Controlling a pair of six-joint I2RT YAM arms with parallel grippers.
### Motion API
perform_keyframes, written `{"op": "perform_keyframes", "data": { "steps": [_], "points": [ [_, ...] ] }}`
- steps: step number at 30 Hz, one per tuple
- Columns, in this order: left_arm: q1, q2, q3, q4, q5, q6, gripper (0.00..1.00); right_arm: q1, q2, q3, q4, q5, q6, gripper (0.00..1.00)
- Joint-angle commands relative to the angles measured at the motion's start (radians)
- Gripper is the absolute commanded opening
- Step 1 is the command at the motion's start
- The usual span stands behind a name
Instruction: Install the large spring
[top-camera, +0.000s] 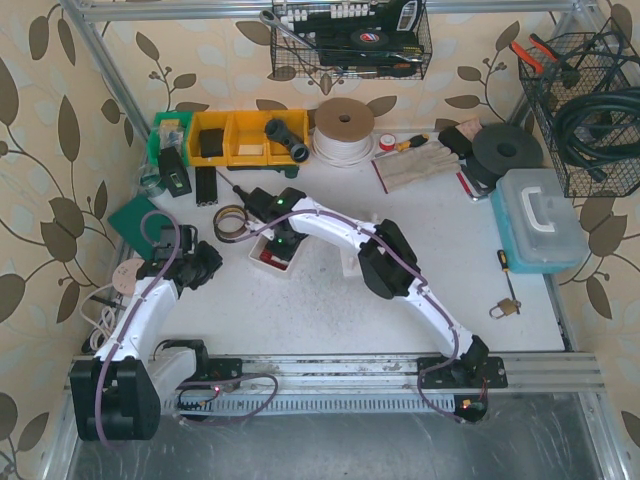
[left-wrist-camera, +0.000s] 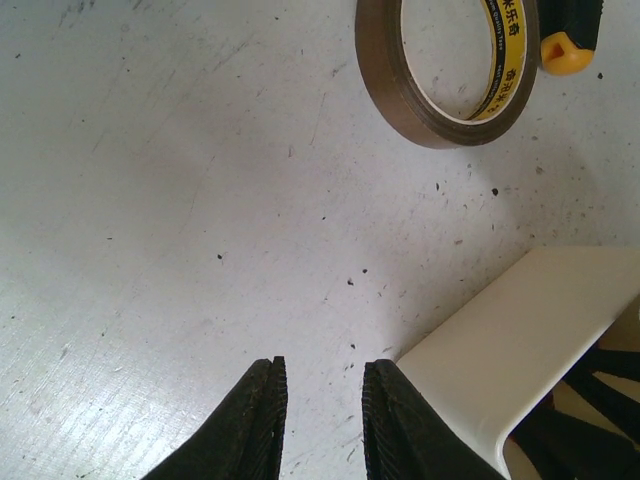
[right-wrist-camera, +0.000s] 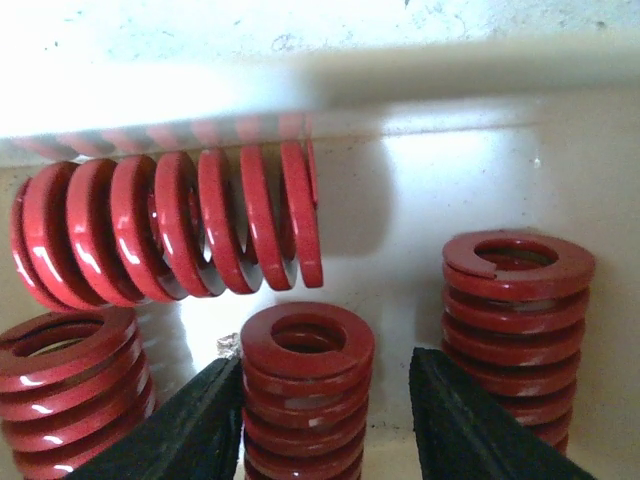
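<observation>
Several red coil springs sit in a white tray (right-wrist-camera: 470, 170). One spring (right-wrist-camera: 170, 225) lies on its side at the back; three stand upright. My right gripper (right-wrist-camera: 325, 400) is open, its jaws on either side of the middle upright spring (right-wrist-camera: 307, 385); the left jaw is at its side, the right jaw stands apart. In the top view the right gripper (top-camera: 282, 238) is down in the tray (top-camera: 262, 262). My left gripper (left-wrist-camera: 324, 415) is open and empty a little way above the table, beside the tray's corner (left-wrist-camera: 520, 340). It is left of the tray in the top view (top-camera: 205, 262).
A roll of brown tape (left-wrist-camera: 445, 70) lies ahead of the left gripper, with a yellow-and-black tool handle (left-wrist-camera: 567, 35) beside it. Yellow bins (top-camera: 245, 138), a large tape roll (top-camera: 344, 128), a blue case (top-camera: 538, 218) and a padlock (top-camera: 503, 306) sit around the table.
</observation>
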Motion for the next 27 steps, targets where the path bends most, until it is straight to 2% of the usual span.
{"op": "perform_keyframes", "data": {
  "steps": [1,7,9,15,27],
  "points": [
    [0.009,-0.01,-0.007,0.021,-0.02,-0.015,0.28,-0.001,0.026,0.03,-0.025,0.004,0.019,0.44],
    [0.01,-0.013,-0.009,0.025,-0.017,-0.014,0.28,0.001,0.018,0.019,-0.013,0.005,0.038,0.19],
    [0.009,-0.011,-0.01,0.028,-0.012,-0.013,0.28,-0.002,-0.002,0.023,-0.007,0.006,0.045,0.15],
    [0.01,-0.019,0.005,0.025,0.011,0.0,0.27,-0.027,-0.075,0.037,0.027,-0.044,0.11,0.1],
    [0.008,-0.047,0.007,0.056,0.15,0.025,0.28,-0.072,-0.22,0.03,0.085,-0.131,0.229,0.04]
  ]
}}
